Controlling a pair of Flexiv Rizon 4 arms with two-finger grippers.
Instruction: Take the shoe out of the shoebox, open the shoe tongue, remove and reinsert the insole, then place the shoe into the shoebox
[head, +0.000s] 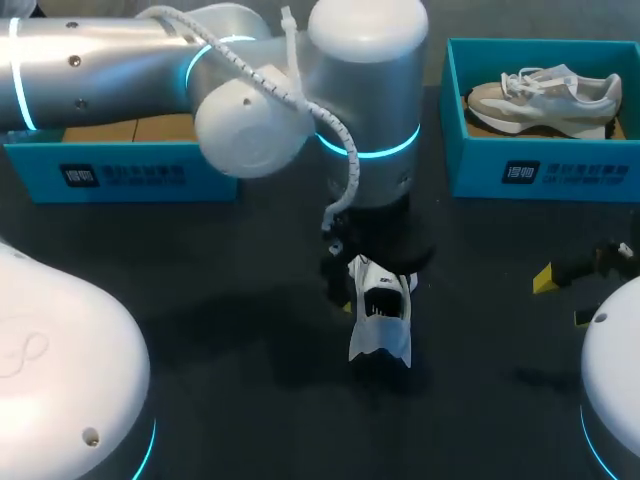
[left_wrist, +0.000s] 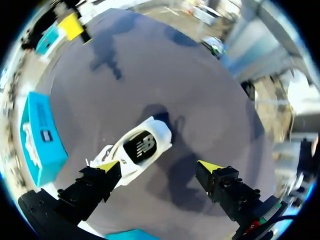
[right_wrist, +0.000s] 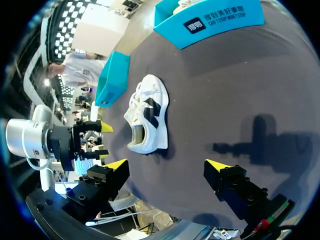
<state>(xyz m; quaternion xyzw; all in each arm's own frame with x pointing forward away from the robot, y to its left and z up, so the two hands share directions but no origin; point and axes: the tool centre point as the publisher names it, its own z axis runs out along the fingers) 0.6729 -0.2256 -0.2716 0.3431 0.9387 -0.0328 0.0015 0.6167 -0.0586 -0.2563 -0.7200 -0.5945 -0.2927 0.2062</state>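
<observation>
The dark matte table (head: 200, 260) takes up most of the head view. A teal shoebox (head: 120, 175) sits at the upper left, partly hidden by the left arm (head: 150, 60). A second shoebox (head: 540, 170) at the upper right holds a beige sneaker (head: 545, 95). The white shoe (head: 381, 312) stands upright on the bare tabletop just below the centre of the frame, outside both boxes and right under the left arm's wrist. In the left wrist view the left gripper (left_wrist: 159, 167) has its fingers spread wide and clamps nothing. One finger overlaps the shoe's end in this view, but it hovers above the shoe, clear of it. The right gripper (right_wrist: 166, 165), at the right edge of the head view, is also spread and holds nothing. The shoe lies ahead of it, well apart, and soft shadows fall on the grey surface between them.
</observation>
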